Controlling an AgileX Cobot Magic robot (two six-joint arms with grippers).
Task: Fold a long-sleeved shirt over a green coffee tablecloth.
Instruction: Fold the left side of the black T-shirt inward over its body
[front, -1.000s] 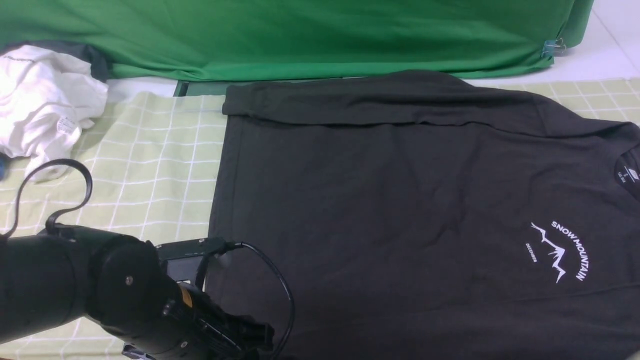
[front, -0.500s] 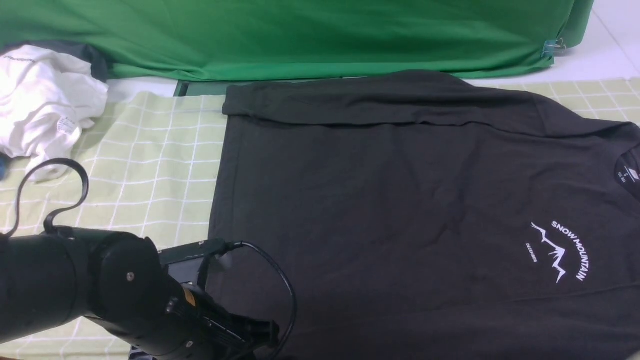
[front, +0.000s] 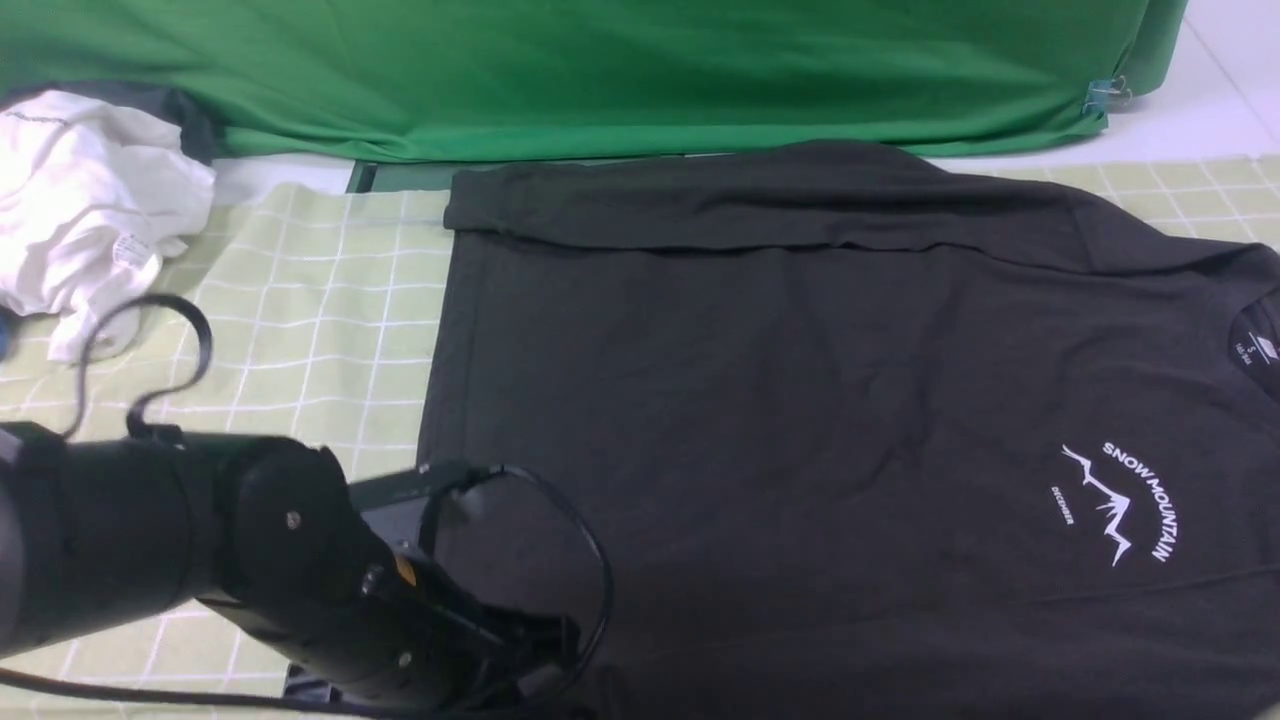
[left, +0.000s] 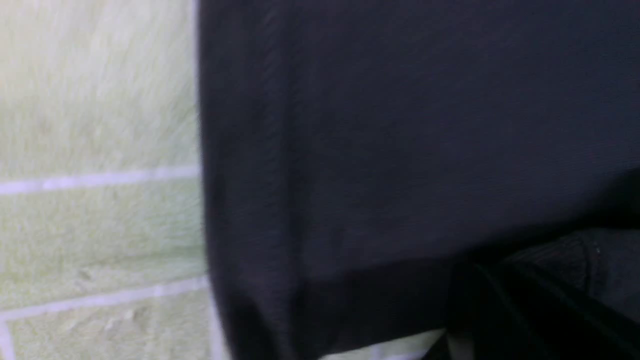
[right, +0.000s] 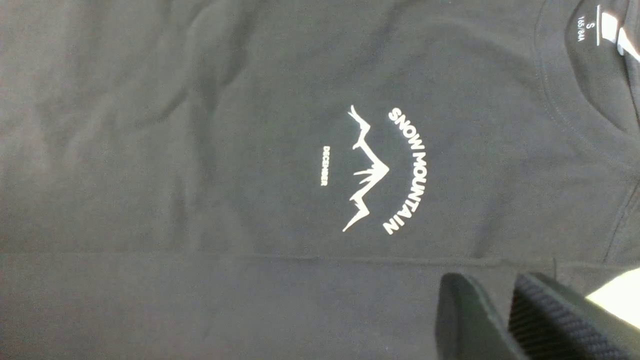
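Observation:
The long-sleeved shirt (front: 800, 400) lies spread flat, dark charcoal, on the green coffee tablecloth (front: 320, 300), its far sleeve folded in along the back. My left gripper (front: 545, 650) sits low at the shirt's near left corner. In the left wrist view its dark fingers (left: 550, 270) meet on the fabric edge of the shirt (left: 400, 125), above the gridded tablecloth (left: 100, 215). My right gripper (right: 487, 282) hovers over the shirt (right: 200, 150) near the white mountain print (right: 385, 170). Its fingers stand slightly apart with nothing between them. It does not show in the front view.
A crumpled white garment (front: 80, 200) lies at the far left. Plain deep-green fabric (front: 600, 70) covers the back, held by a clip (front: 1105, 97). A black cable (front: 580, 560) loops from my left wrist over the shirt. The neck label (right: 607, 27) is by the collar.
My left arm has shifted a little to the right and further over the cloth, and its cable loop moved with it. The shirt lies as before.

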